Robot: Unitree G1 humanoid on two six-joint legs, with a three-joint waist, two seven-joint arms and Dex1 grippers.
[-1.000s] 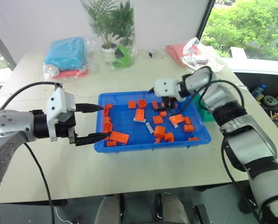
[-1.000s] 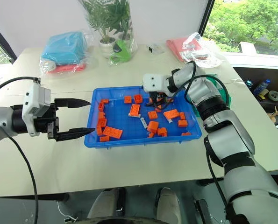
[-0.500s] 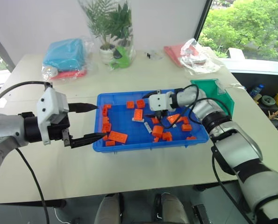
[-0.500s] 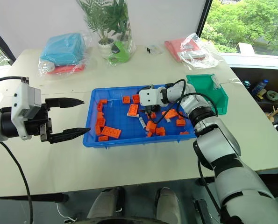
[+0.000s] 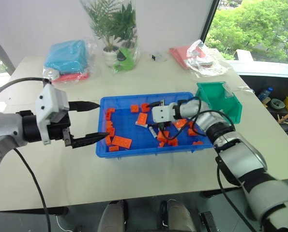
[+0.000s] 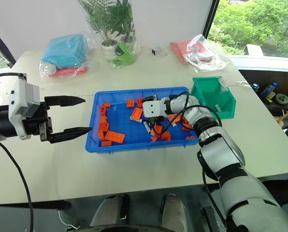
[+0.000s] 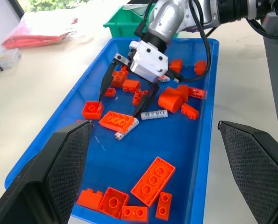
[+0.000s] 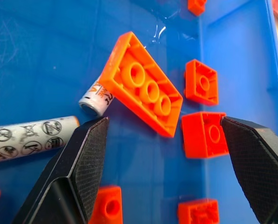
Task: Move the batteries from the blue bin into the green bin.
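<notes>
The blue bin [image 5: 148,152] sits mid-table, holding several orange bricks and three batteries. One battery [image 7: 153,115] lies bare on the bin floor. Another battery [image 7: 126,130] is half tucked under a long orange brick [image 7: 115,121]. My right gripper [image 7: 119,108] reaches down into the bin, open and empty, its fingertips on either side of that brick. In the right wrist view the bare battery [image 8: 31,137] is beside one finger [image 8: 73,177]. The green bin [image 5: 221,99] stands past the blue bin's right end. My left gripper [image 5: 103,121] hovers open and empty at the blue bin's left edge.
At the back of the table are a potted plant in a clear sleeve [image 5: 115,34], a light-blue bagged bundle [image 5: 66,55] and a red bagged item [image 5: 197,53]. Bare tabletop lies in front of the blue bin, up to the table's near edge.
My right gripper has come down and leftward into the blue bin over the brick and batteries, uncovering the green bin. The left gripper has stayed in place, still open.
</notes>
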